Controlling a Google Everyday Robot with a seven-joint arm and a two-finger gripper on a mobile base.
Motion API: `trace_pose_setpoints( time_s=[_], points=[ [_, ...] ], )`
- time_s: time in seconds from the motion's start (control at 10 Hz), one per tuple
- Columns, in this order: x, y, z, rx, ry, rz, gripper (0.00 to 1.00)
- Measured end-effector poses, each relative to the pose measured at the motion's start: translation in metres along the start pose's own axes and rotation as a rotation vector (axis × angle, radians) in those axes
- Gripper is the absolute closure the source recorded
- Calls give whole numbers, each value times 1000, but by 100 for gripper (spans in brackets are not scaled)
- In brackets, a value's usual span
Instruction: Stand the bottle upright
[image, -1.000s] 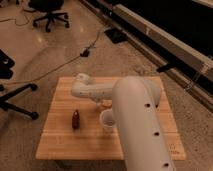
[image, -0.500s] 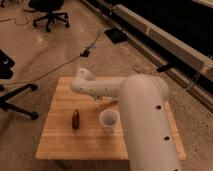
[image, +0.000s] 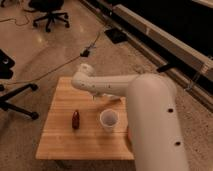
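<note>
The cream-white bottle is not in view; it may lie behind my arm. My white arm (image: 115, 86) reaches from the lower right across the far half of the wooden table (image: 60, 145). The gripper (image: 96, 96) shows only as a small dark shape under the arm's far end, above the table's middle, behind and to the left of the translucent whitish cup (image: 109, 120). The cup stands upright near the table's centre. A small dark red-brown bottle (image: 75, 119) lies on its side to the cup's left.
Office chairs stand on the floor at the far left (image: 49, 12) and at the left edge (image: 12, 92). Cables (image: 87, 51) run across the floor beyond the table. A long raised ledge (image: 165, 42) runs along the right.
My arm has drawn back toward the table's far side, and its end has risen. The cup, partly covered before, now shows in full. The dark bottle and the cup have not moved.
</note>
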Motion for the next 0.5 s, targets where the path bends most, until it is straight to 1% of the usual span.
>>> trace_pose_setpoints(
  time_s=[0.1, 0.3, 0.4, 0.5],
  points=[
    [-4, 1, -11, -6, 33, 5, 100],
    [-20, 5, -44, -21, 137, 30, 100],
    [-26, 6, -57, -25, 197, 44, 100],
    [-32, 6, -66, -23, 243, 51, 100]
  ],
)
